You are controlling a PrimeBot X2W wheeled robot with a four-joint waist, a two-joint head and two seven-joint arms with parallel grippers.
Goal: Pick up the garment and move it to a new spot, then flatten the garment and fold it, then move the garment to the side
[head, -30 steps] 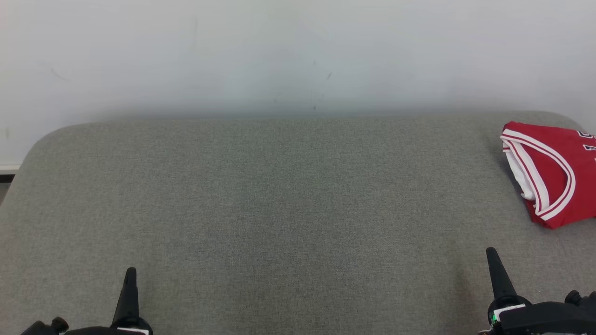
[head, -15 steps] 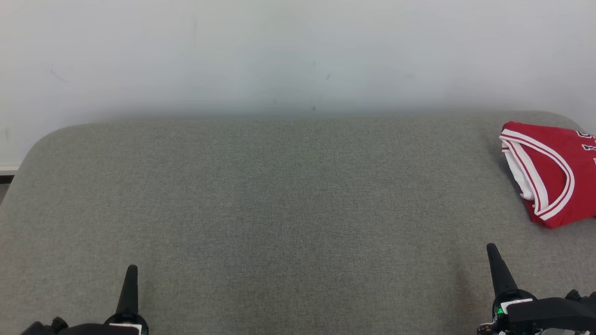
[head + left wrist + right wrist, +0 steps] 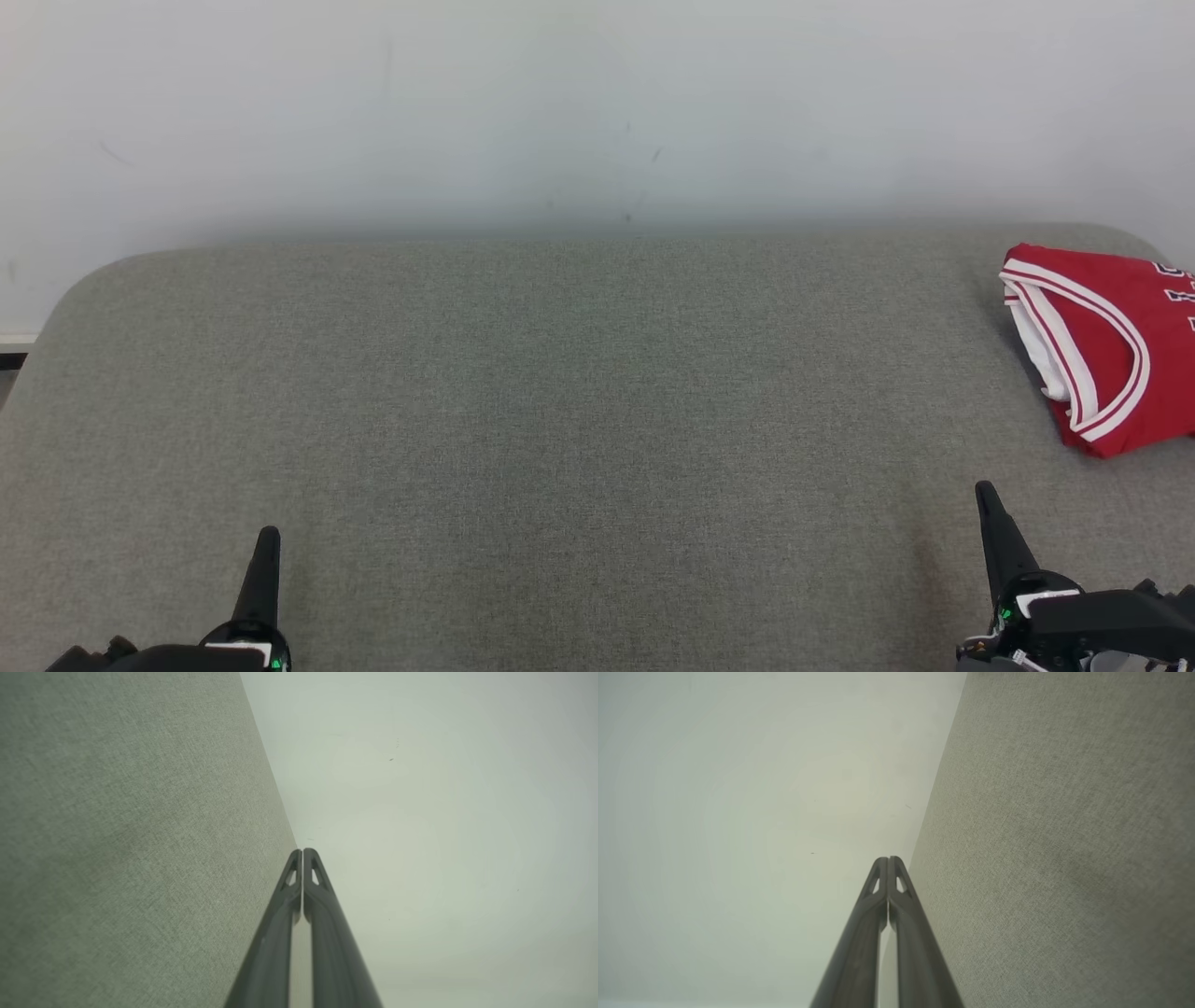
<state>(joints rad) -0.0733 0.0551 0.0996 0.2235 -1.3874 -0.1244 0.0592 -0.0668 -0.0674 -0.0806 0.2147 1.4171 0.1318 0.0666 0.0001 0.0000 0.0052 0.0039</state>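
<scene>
**Lying folded at the far right: red garment (image 3: 1102,345) sitting well apart from both grippers**

The garment is sitting on the grey fabric surface (image 3: 560,392), up by its far right corner and close to the pale wall (image 3: 560,103) behind. Its white-and-red striped trim is curving across the top fold. A strip of white cloth is peeking out on the side toward the middle, and its right part is running off the edge of the head view.

The left gripper (image 3: 268,539) is showing low at the near left of the surface, its two dark fingers (image 3: 280,914) pressing together tip to tip and holding nothing. The right gripper (image 3: 985,493) is doing the same at the near right, fingers pinched closed and empty, pointing away toward the wall. It is sitting nearer the garment than the left one is, yet a bare stretch of grey fabric is lying between its tip and the garment's near corner. Seen from each wrist, the closed fingers are pointing along the line where the surface is meeting the wall.
</scene>
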